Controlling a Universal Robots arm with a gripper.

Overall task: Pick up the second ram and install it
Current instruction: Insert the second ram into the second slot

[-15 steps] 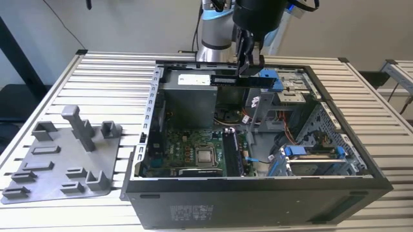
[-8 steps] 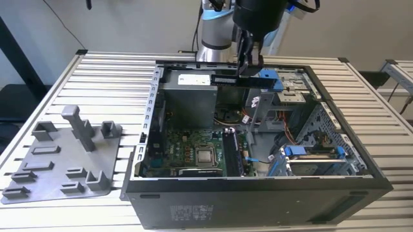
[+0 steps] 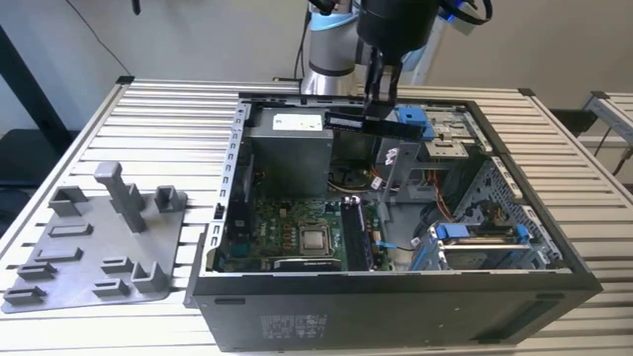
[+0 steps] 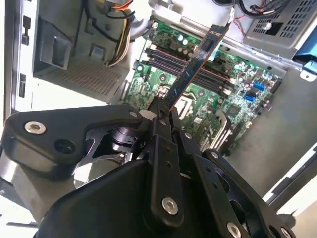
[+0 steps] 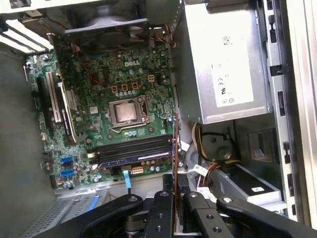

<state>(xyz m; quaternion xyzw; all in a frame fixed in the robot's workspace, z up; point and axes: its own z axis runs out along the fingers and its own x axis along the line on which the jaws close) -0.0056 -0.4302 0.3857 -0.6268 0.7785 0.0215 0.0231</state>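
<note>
Waiting tray (image 3: 89,259): grey, flat on the slatted table (image 3: 158,111) at the exterior view's left, posts (image 3: 124,194) bare, well apart from the action.
Computer case (image 3: 396,311): black, lying open with the side panel off.
Motherboard (image 3: 296,222): green, down on the case floor, with the processor (image 3: 316,239) near the middle.
Memory slots (image 5: 133,148): dark parallel rows just beside the processor, apparently filled in one row already; latch positions too small to tell.
Gripper (image 3: 379,111): hanging in from above, pinched closed on the second ram (image 3: 371,124), fingers (image 4: 159,129) flat against both faces.
Second ram, whereabouts: up in the air over the far part of the case, roughly level in the exterior view, well above the board, in no slot.
Second ram, line-up: probably lying across the slots' direction rather than along them. Worth squaring the long edge to the free row and matching notch to key before any descent.
Second ram, pressure: best applied straight down and evenly along the top edge, never on one end alone.
Blue bracket (image 3: 416,119): just beside the stick's end on the exterior view's right, a likely snag, so worth a clean lift clear of it.
Drive cage (image 3: 465,233): grey metal at the exterior view's right, out of the path.
</note>
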